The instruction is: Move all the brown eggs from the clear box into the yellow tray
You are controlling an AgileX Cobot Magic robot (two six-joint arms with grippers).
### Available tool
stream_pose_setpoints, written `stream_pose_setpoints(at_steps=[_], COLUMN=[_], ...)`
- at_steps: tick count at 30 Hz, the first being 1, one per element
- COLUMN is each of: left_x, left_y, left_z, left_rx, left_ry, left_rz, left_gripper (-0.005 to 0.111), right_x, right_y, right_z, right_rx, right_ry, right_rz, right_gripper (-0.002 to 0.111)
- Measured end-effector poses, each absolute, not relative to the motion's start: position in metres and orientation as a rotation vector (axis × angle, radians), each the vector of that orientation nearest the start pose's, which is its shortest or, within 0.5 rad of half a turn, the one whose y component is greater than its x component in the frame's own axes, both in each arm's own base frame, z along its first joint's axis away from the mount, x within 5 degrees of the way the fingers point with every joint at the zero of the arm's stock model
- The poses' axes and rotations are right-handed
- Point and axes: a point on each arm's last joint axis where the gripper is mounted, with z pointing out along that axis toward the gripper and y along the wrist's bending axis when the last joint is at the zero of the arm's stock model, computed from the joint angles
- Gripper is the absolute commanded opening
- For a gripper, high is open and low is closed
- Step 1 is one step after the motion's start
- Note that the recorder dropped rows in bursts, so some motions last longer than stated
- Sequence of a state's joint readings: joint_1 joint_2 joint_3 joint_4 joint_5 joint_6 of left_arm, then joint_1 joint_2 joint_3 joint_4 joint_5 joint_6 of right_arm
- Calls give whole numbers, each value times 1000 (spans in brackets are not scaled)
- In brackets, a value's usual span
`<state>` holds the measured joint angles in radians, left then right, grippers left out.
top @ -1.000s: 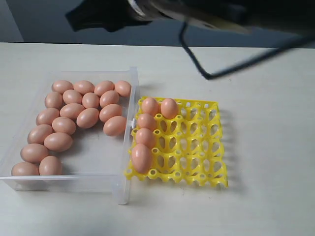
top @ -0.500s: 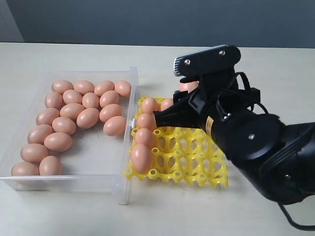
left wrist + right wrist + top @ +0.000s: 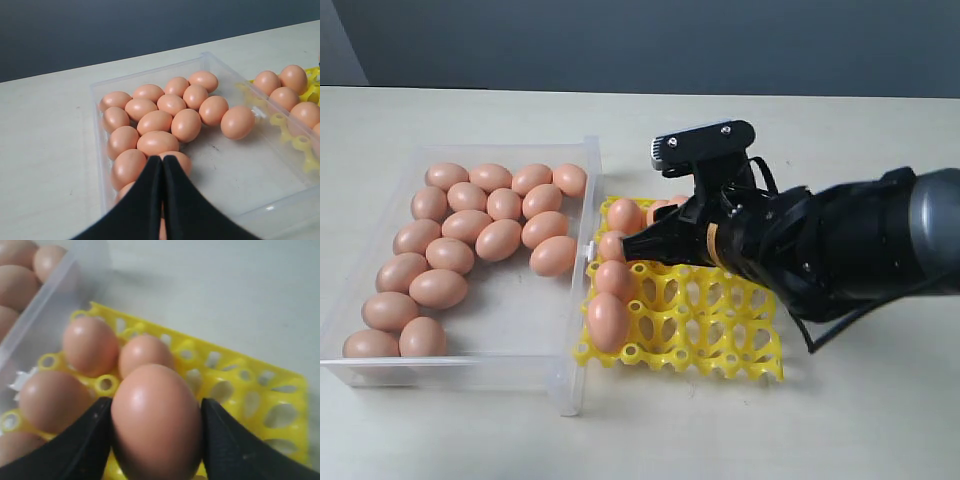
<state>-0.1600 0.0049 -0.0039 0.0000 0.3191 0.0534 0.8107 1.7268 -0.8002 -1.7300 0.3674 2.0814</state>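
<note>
From the exterior view, the clear box (image 3: 470, 372) sits on the left part of the desk (image 3: 880, 430). The brown eggs (image 3: 498, 239) are crowded along its far and left walls. The yellow tray (image 3: 720, 340) lies just beside the box's right wall. Four eggs fill the tray's left column, and a fifth sits next to the far-left one (partly hidden by the arm). The right claw (image 3: 638, 245) reaches over the tray's far-left part, its tips pointing toward the box.

In the left wrist view, the left claw (image 3: 161, 167) has its fingers pressed together with nothing between them. It hangs above the eggs in the clear box.

In the right wrist view, the right claw (image 3: 156, 440) is clamped on the held egg (image 3: 155, 410), with one finger on either side. This egg is over the tray's cups, just beside the seated eggs at the far-left corner (I cannot tell whether it touches a cup).
</note>
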Motion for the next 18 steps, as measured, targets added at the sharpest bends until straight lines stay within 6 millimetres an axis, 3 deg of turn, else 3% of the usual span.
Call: stream_pose_setpoints(at_steps=[3,18], left_x=[54,54], left_y=[-9,-9], left_z=[185,185], left_rx=[192,192], left_ry=[1794,1794], left_rz=[-76,-76], left_gripper=[0,0], right_x=[258,270], right_y=[218,206], right_z=[167,173], right_rx=[-382,-284], right_ry=[2296,2235], right_rz=[272,151], right_gripper=[0,0])
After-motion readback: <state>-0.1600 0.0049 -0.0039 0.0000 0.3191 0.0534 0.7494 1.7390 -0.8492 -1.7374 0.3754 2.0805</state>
